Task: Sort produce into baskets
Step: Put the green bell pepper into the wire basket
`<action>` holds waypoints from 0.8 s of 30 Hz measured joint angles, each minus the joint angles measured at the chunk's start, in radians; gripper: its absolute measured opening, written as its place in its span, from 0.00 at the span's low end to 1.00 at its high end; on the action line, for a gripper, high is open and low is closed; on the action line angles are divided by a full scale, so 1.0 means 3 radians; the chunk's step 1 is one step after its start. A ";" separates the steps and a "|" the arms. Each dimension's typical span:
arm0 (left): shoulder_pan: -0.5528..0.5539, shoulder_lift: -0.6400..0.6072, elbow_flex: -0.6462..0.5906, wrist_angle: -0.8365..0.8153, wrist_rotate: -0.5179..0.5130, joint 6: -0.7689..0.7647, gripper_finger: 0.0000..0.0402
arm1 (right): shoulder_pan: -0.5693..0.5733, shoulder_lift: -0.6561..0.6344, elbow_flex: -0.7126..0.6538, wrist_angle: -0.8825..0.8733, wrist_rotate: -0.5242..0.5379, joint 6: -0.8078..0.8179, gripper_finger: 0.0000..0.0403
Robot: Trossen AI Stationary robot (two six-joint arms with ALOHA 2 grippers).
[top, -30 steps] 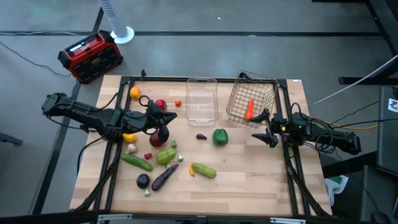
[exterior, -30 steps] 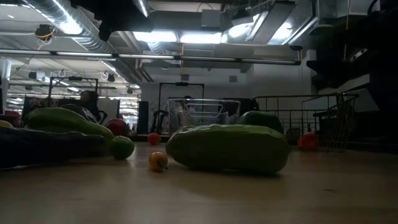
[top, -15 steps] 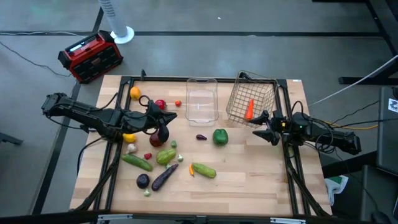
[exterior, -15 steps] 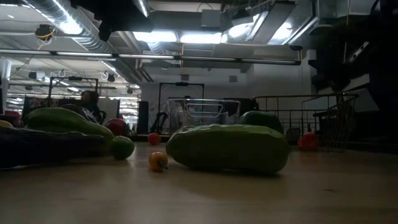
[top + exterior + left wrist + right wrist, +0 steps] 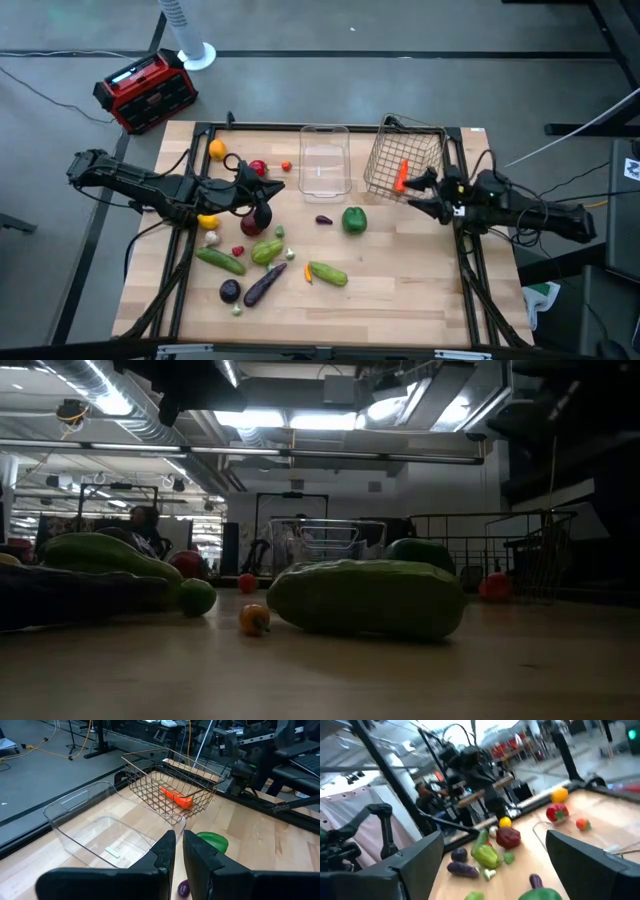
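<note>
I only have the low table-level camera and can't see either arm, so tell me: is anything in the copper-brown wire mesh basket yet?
Observer: Yes, one orange carrot lies inside the wire mesh basket.
Operator: And the other container?
Observer: The clear plastic rectangular bin is empty.
Operator: Where are the grippers?
Observer: The right gripper is beside the basket, open, holding nothing; the left gripper waits shut, left of that bin.

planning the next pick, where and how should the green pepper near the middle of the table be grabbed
Grip the green pepper across its round body, coming straight down from above. It sits alone on bare wood, the small purple piece apart beside it, so fingers likely fit either side. The open right gripper is nearest.
</note>
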State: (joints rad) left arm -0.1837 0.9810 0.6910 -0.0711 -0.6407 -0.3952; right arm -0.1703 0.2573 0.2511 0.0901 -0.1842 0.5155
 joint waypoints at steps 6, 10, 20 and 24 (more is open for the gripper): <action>0.0000 0.0001 0.0000 -0.0002 0.0001 0.0010 0.08 | 0.0001 0.0819 0.0668 -0.0533 -0.0058 0.0257 0.87; 0.0000 0.0001 0.0000 -0.0051 0.0001 0.0012 0.08 | 0.0001 0.1395 0.1265 -0.1218 -0.0059 0.0480 0.87; 0.0000 0.0003 0.0000 -0.0180 0.0003 0.0006 0.08 | 0.0003 0.2821 0.2441 -0.2560 -0.0032 0.1207 0.87; 0.0000 0.0003 0.0000 -0.0179 0.0003 0.0007 0.08 | 0.0003 0.3331 0.2640 -0.2712 -0.0163 0.1554 0.87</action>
State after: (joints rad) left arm -0.1837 0.9817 0.6910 -0.1249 -0.6399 -0.3931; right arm -0.1696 1.2566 1.0431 -0.7233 -0.2333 0.9817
